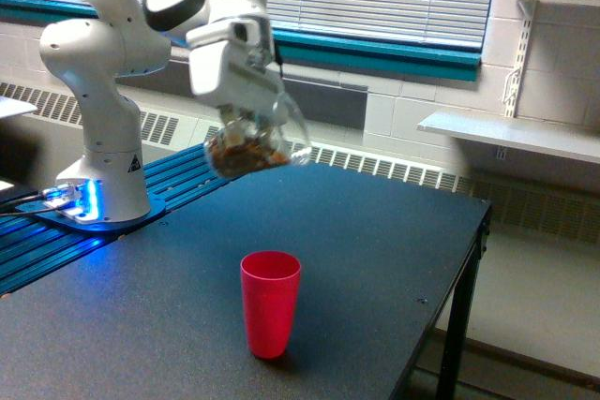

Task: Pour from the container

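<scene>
Container-holding arm (103, 72) first: the white Panda rises from its base at the exterior view's left and bends over the dark counter (375, 259). Its gripper (246, 124) has the jaws pinching the clear container (255, 144), which hangs tilted in the air above the counter, brown nut-like bits (246, 153) heaped in its lower end. A red cup (270, 303) stands upright on the counter, below the container and a little toward the exterior view's right, well apart from it.

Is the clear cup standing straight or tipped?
Tipped. The clear cup leans sideways in the air, with the brown bits piled against its lower side.
</scene>
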Robot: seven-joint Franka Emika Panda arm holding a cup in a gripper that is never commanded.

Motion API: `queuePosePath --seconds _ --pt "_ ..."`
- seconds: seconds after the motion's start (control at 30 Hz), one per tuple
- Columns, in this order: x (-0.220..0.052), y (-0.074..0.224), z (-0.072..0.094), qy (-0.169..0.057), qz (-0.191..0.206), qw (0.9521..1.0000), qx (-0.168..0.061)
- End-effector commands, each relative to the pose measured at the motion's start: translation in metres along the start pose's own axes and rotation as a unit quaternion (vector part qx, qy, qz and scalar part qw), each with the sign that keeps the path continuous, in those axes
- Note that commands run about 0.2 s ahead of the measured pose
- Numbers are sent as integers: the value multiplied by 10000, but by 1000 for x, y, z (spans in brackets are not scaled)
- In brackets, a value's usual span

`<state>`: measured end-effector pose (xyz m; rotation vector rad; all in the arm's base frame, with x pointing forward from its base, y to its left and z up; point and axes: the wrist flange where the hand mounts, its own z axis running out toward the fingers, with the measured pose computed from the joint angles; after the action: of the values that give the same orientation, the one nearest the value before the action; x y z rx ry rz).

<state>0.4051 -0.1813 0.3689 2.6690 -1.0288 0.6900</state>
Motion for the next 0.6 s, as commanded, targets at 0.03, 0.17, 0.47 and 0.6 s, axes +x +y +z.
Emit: queuePosePath --seconds 0.03,0.17,0.47,0.6 --pt "-7 16 10 -99 178 9995 -251" --pt "-8 21 15 -113 142 9990 -405" --pt "-10 23 27 -199 187 9975 -655" --pt "-13 23 34 -250 212 9964 -785"
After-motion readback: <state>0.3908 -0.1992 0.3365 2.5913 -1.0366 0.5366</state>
